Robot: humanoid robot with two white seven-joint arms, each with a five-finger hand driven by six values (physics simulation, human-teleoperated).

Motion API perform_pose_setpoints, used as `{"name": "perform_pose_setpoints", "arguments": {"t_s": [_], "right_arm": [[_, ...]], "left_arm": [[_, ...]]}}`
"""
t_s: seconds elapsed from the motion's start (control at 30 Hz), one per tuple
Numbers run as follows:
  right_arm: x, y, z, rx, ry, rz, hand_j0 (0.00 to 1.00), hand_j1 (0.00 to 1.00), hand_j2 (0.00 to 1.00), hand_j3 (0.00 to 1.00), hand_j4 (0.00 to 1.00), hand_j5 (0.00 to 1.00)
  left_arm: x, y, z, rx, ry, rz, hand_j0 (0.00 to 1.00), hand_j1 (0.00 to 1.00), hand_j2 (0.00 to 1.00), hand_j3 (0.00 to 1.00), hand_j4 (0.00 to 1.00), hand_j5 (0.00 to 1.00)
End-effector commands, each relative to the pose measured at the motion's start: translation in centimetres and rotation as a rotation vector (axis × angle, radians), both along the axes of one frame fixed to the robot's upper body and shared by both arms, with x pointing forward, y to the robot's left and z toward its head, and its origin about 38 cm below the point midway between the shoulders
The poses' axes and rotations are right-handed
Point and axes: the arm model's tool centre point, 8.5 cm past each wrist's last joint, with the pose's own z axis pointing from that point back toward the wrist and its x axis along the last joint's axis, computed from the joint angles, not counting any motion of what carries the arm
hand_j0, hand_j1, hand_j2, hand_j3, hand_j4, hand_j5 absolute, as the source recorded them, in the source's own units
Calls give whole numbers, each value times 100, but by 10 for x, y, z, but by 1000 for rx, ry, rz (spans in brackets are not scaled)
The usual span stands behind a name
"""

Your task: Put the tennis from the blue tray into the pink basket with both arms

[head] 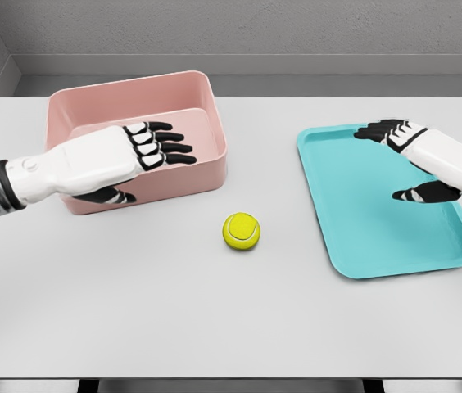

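The left hand [124, 160] reaches in from the left edge and hangs over the pink basket [202, 86], palm turned sideways, its four fingers [165, 137] stretched out flat and a little apart, the thumb tucked low toward the basket's front wall. It holds nothing. The right hand [415, 160] comes in from the right edge and sits over the far right part of the blue tray [378, 246], fingers loosely extended toward the tray's back rim and the thumb pointing left over the tray floor. It too is empty, with the fingers relaxed and not closed on anything.

The tennis ball [242, 231] lies on the table [133, 311], not in the tray and not in the basket. It rests in the gap between the two, nearer the basket's front right corner than the tray's left rim, and touches neither. Neither hand is in contact with it; both are well apart from it.

The basket is a rounded rectangular tub standing upright at the left rear of the table, and what shows of its inside past the left hand has no object in it. The tray is a shallow teal-blue rectangle with a raised lip, turned slightly so its long side runs away from the robot, lying flat at the right. The table is a plain pale grey top, and behind it a grey wall runs across the back.
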Motion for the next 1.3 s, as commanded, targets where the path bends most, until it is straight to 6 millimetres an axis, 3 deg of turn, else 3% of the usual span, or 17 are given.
{"name": "perform_pose_setpoints", "arguments": {"t_s": [0.0, 0.13, 0.6, 1.1, 1.27], "right_arm": [[1, 5, -8, 47, 11, -5, 100, 100, 100, 100, 100, 100], [-2, -9, -7, 60, 4, -50, 100, 100, 100, 100, 100, 100], [-3, -9, -12, 76, 15, -56, 100, 100, 100, 100, 100, 100], [-3, -10, -12, 75, 14, -59, 100, 100, 100, 100, 100, 100], [-2, -17, -20, 80, 41, -80, 100, 100, 100, 100, 100, 100]], "left_arm": [[-2, -19, -13, 1, 8, -32, 100, 100, 100, 100, 100, 100], [-4, -39, -24, 29, 33, -70, 100, 100, 100, 100, 100, 100], [-10, -77, -36, 100, 23, -174, 100, 100, 100, 100, 100, 100], [-13, -97, -37, 142, 14, -244, 100, 100, 100, 100, 100, 100], [-13, -102, -37, 146, 11, -257, 100, 100, 100, 100, 100, 100]]}}
